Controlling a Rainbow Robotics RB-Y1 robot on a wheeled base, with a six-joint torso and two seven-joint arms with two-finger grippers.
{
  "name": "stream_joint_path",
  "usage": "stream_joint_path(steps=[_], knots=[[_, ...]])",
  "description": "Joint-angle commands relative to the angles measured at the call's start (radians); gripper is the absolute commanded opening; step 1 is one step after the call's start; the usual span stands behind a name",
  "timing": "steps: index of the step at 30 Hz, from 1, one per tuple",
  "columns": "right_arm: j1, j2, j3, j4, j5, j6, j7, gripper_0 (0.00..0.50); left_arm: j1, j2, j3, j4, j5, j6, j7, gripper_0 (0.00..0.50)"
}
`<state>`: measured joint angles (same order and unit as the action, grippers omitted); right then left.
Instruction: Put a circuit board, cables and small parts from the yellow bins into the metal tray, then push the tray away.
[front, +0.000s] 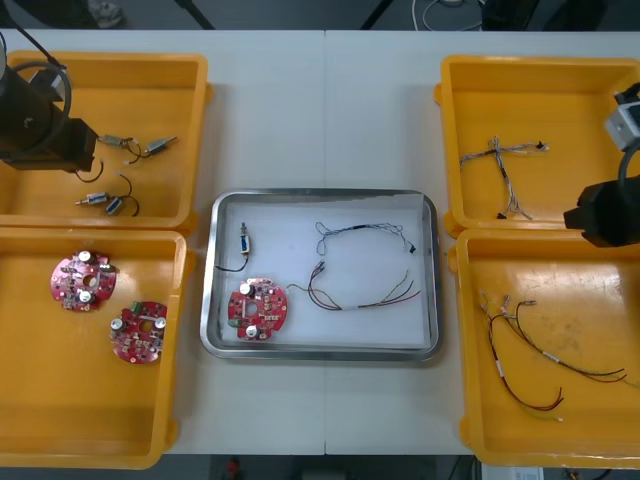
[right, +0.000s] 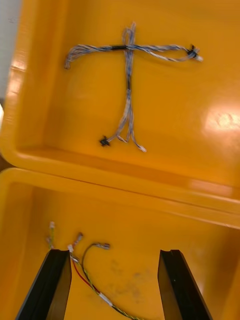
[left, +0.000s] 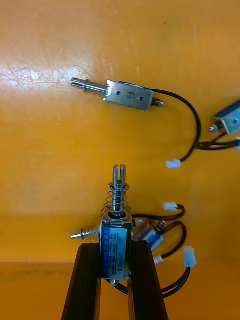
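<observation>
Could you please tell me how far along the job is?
Done: the metal tray holds a circuit board, two cables and a small metal part. In hand: the left gripper has its jaws shut on a second small part in the far left bin; the right gripper hangs open over the right bins. Left: likely placing that part, then pushing the tray away.

the light worktop (front: 325, 110) carries four yellow bins (front: 198, 120), two at each side, with a metal tray (front: 280, 215) between them.
</observation>
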<state>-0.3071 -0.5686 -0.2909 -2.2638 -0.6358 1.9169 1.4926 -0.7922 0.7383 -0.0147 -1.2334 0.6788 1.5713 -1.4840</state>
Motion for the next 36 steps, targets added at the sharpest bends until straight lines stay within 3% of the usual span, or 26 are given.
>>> stream_joint_path(steps=[1,13,21,27,36], knots=[[0.08,-0.048,-0.079,-0.034,-0.012,0.003,-0.057,0.5,-0.045,0.039,0.035,-0.115,0.002,0.096,0.002,0.0],[0.207,-0.048,-0.132,-0.034,-0.024,0.003,-0.112,0.5,-0.045,0.003,0.009,-0.423,0.056,0.349,0.235,0.0],[0.235,-0.034,-0.162,-0.042,-0.085,0.003,-0.137,0.5,-0.045,-0.056,-0.062,-0.58,0.082,0.349,0.392,0.0],[0.267,-0.028,-0.166,-0.079,-0.091,0.003,-0.15,0.5,-0.045,-0.126,-0.197,-0.679,0.088,0.349,0.565,0.0],[0.27,-0.028,-0.151,-0.089,-0.076,0.003,-0.158,0.5,-0.081,-0.194,-0.36,-0.664,0.097,0.331,0.651,0.0]])
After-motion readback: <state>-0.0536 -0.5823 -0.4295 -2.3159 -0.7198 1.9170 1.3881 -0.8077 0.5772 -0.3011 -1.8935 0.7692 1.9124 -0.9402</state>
